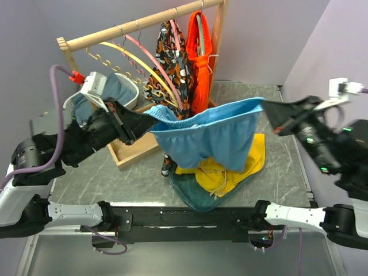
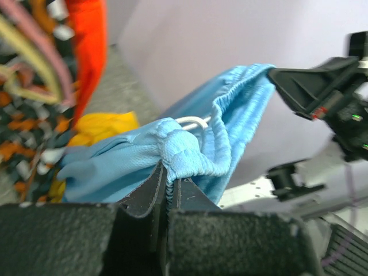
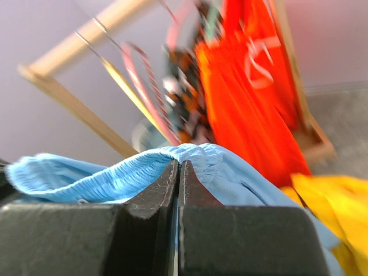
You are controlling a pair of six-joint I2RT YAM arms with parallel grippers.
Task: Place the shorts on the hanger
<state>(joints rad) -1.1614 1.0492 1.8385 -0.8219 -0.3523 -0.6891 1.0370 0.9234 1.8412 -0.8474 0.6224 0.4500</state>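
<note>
The sky-blue shorts hang in the air, stretched by the waistband between both grippers, in front of the wooden rack. My left gripper is shut on the waistband's left end. My right gripper is shut on the right end. The pink hanger hangs from the rack's rail behind the shorts, next to a yellow hanger. It also shows blurred in the right wrist view.
The rack also holds a patterned garment and an orange garment. A yellow garment lies on a dark teal cloth under the shorts. A white basket sits left of the rack's base.
</note>
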